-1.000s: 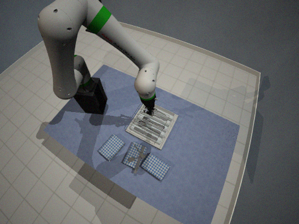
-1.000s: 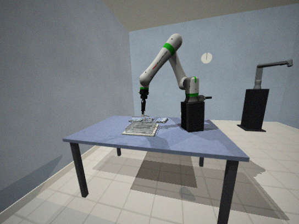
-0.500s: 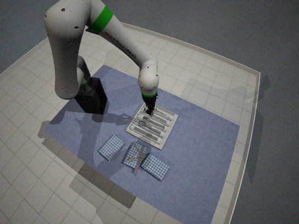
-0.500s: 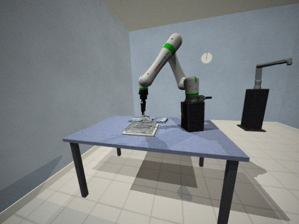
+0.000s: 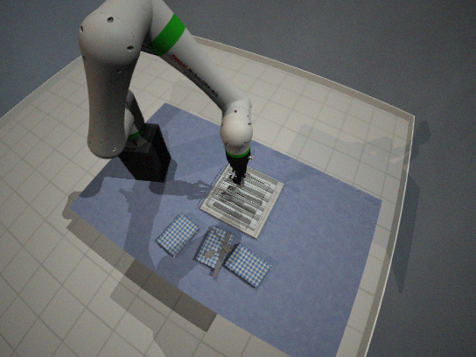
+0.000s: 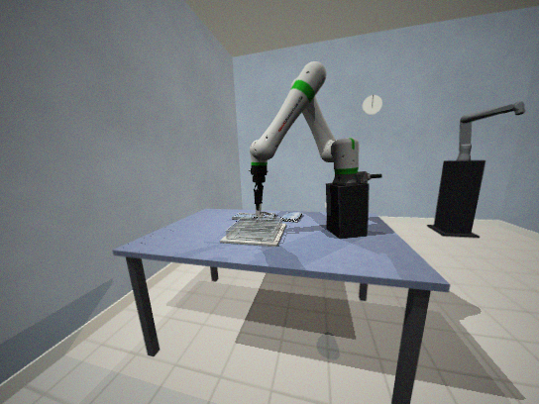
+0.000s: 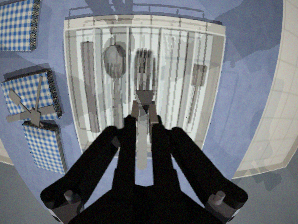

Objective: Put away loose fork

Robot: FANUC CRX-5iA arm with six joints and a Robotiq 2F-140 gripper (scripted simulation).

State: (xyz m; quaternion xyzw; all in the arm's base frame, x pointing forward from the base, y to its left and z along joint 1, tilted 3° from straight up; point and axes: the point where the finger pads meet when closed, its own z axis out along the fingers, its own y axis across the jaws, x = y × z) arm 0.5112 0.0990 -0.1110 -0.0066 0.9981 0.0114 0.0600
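Note:
The white cutlery tray (image 5: pixel 241 200) lies in the middle of the blue mat and also shows in the wrist view (image 7: pixel 143 76) and in the side view (image 6: pixel 254 232). My gripper (image 5: pixel 238 178) is shut on the loose fork (image 7: pixel 143 106) by its handle. The tines (image 7: pixel 144 70) point away from the wrist. It hangs low over the near-arm end of the tray, above the middle slots. The slots hold a knife (image 7: pixel 88 86), a spoon (image 7: pixel 115 63) and other grey pieces (image 7: pixel 200 76). I cannot tell whether the fork touches the tray.
Three blue checked napkins (image 5: pixel 177 234) (image 5: pixel 214 247) (image 5: pixel 247 264) lie in front of the tray. Crossed grey utensils (image 5: pixel 222 251) rest on the middle one. The robot's black base (image 5: pixel 146 150) stands at the mat's back left. The table edge is on the right.

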